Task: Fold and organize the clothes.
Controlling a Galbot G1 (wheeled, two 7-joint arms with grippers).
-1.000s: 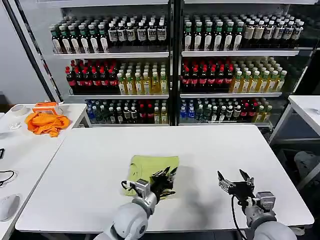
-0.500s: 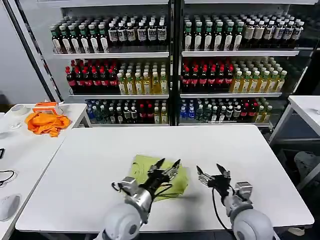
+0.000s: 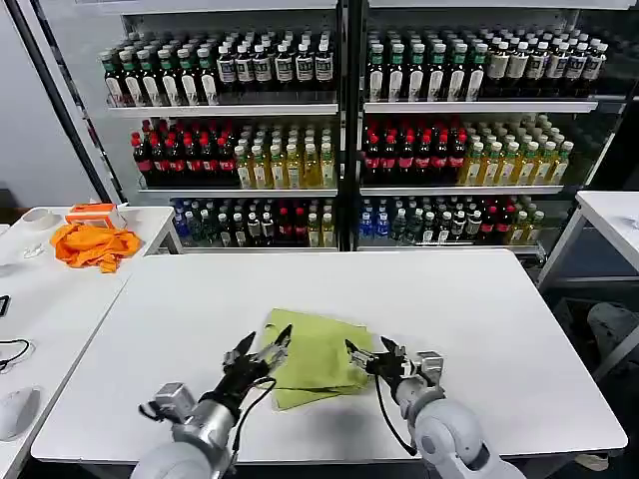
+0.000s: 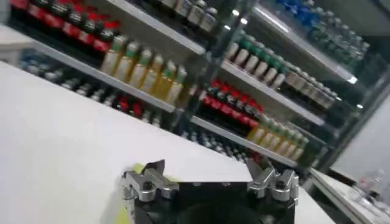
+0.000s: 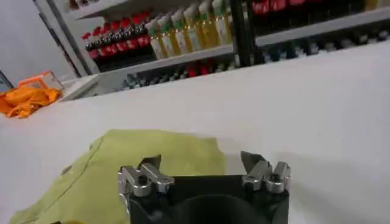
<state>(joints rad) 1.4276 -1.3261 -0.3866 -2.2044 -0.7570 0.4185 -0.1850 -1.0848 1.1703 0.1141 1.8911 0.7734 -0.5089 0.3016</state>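
Observation:
One folded lime yellow-green T-shirt (image 3: 318, 351) lies on the white table (image 3: 449, 299), near its front edge. My left gripper (image 3: 259, 353) hovers open at the shirt's left edge, its fingers spread. My right gripper (image 3: 370, 356) is open at the shirt's right edge, low over the table. In the right wrist view the T-shirt (image 5: 146, 155) lies just beyond my open right gripper (image 5: 200, 165), nothing between the fingers. The left wrist view shows my left gripper (image 4: 207, 171) open over bare table, with a sliver of the T-shirt (image 4: 136, 169) beside one finger.
A bright orange cloth (image 3: 93, 244) and an orange box (image 3: 90, 212) sit on a side table at the left. Shelves of bottles (image 3: 339, 130) stand behind the table. Another white table (image 3: 614, 215) is at the far right.
My left gripper has drawn back off the shirt toward its left edge. My right gripper has moved left up to the shirt's right edge. The shirt now lies flatter and slightly turned.

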